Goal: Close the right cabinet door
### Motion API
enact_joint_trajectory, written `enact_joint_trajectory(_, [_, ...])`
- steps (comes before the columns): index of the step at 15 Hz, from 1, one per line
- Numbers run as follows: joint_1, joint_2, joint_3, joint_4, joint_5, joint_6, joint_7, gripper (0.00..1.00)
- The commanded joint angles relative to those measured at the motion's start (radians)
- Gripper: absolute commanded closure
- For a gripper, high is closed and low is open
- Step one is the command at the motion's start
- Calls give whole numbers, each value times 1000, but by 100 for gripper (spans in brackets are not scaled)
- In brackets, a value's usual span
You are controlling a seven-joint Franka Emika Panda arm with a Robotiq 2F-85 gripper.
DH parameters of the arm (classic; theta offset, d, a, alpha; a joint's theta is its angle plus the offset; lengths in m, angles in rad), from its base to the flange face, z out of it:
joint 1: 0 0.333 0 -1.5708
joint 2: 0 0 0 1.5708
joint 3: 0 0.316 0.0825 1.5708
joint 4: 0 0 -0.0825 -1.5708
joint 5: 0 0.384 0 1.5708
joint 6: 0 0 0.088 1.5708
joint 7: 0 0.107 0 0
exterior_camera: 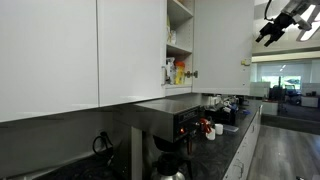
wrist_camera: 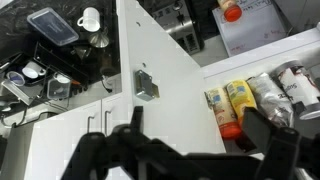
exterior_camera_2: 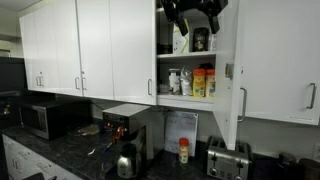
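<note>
Near parted jaws, right cabinet door (wrist_camera: 165, 60) open (handle (exterior_camera_2: 242, 103) unseen from wrist)

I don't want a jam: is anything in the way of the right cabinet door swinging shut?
Nothing visible blocks the swing of the right cabinet door; the bottles stand inside on the shelf. The gripper hangs out front, up high; whether inside the arc is unclear.

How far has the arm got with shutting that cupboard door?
Done: nothing that shows yet. The door stands wide open, and the bottles inside are in plain view.
In hand: the gripper hangs high at the open cupboard's top, fingers apart, holding nothing; contact with the door cannot be told.
Left: the whole job, probably pushing the door round until it sits flush with the neighbouring doors.
</note>
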Motion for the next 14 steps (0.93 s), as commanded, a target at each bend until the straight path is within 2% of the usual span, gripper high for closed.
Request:
enact_joint_trajectory(1, [27,103,-78,108,119,-98,-124,0])
enact_joint_trajectory(7, [-2,228,-145,200,282,-188,-249,0])
enact_joint_trajectory(8, [42,244,-198,220,297,-202,-258,0])
enact_joint_trajectory(9, [45,267,-216,234,332,-218,-282,0])
enact_joint_trajectory(14, [31,393,-298,320,492,-417,-360,0])
